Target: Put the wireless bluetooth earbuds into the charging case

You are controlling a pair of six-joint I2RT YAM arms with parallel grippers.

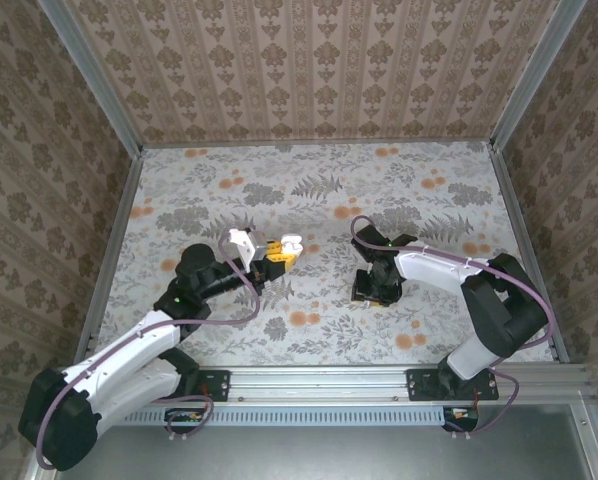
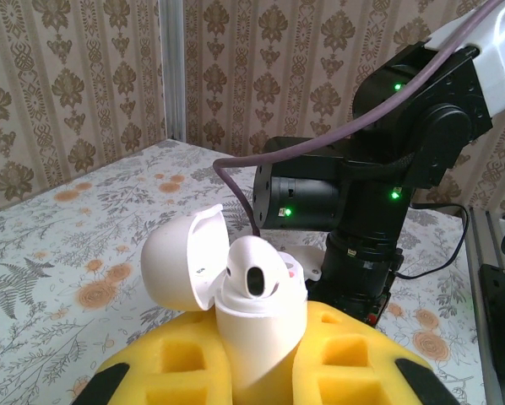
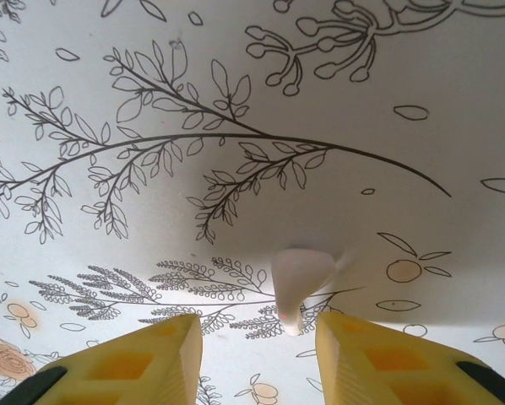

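Note:
My left gripper (image 2: 261, 371) is shut on the white charging case (image 2: 265, 329), which stands upright between the yellow foam pads (image 2: 354, 354). Its rounded lid (image 2: 178, 268) is flipped open to the left, and one white earbud (image 2: 254, 268) sits in the case's top. In the top view this case (image 1: 291, 245) is held above the table's middle by the left gripper (image 1: 277, 253). My right gripper (image 3: 259, 354) points down at the table, open, with a second white earbud (image 3: 296, 285) lying on the cloth just ahead of its fingertips, nearer the right finger (image 3: 379, 359). From above, the right gripper (image 1: 375, 290) hides that earbud.
The table (image 1: 319, 190) has a floral cloth and is enclosed by patterned walls with metal rails (image 1: 109, 250) at its edges. The right arm (image 2: 388, 169) stands close ahead of the held case. The far half of the table holds nothing.

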